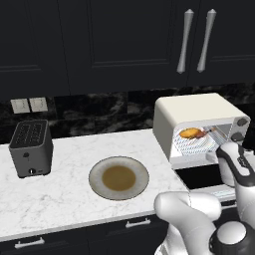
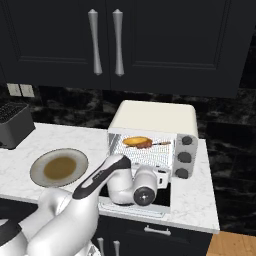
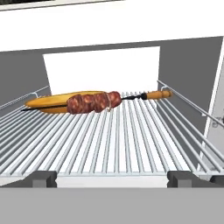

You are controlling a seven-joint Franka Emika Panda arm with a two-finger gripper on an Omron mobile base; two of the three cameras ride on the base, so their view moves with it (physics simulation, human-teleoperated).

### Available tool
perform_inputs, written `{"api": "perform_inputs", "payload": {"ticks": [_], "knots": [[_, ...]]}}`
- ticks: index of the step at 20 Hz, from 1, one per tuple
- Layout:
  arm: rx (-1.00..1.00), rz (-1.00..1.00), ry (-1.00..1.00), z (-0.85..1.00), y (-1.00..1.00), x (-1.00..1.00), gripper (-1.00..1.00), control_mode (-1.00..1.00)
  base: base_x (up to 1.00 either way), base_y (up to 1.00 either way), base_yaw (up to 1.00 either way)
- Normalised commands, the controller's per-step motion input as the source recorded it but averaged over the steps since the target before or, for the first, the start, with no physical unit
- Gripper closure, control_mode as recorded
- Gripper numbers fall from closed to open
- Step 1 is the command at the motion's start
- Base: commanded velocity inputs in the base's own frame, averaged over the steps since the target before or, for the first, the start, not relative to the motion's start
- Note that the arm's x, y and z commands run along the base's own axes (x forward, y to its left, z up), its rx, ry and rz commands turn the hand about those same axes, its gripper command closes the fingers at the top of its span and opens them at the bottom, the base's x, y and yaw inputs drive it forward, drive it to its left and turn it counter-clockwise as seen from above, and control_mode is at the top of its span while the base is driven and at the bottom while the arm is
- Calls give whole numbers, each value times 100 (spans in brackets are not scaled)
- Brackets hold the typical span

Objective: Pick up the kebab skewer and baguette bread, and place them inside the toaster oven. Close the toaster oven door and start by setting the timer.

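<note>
My claw [image 3: 112, 178] is spread wide, empty, at the toaster oven [image 2: 155, 120] mouth. Kebab skewer [image 3: 94, 102] and baguette bread [image 3: 54, 101] lie touching on the wire rack [image 3: 118, 140]. Next the toaster oven door [image 2: 135, 202]: likely rigid, hinged; grip its handle.

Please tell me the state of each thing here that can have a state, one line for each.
toaster oven door: open, folded down
kebab skewer: lying on the oven rack, against the bread
baguette bread: lying on the rack
plate: without food
gripper: open, holding nothing
wall cabinet doors: closed
</note>
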Motion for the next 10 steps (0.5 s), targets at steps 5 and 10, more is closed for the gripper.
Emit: {"api": "perform_inputs", "payload": {"ticks": [5, 10], "knots": [[0, 0, 0, 2, 0, 22, -100, -100, 0, 0, 0], [0, 0, 0, 1, 0, 22, -100, -100, 0, 0, 0]]}}
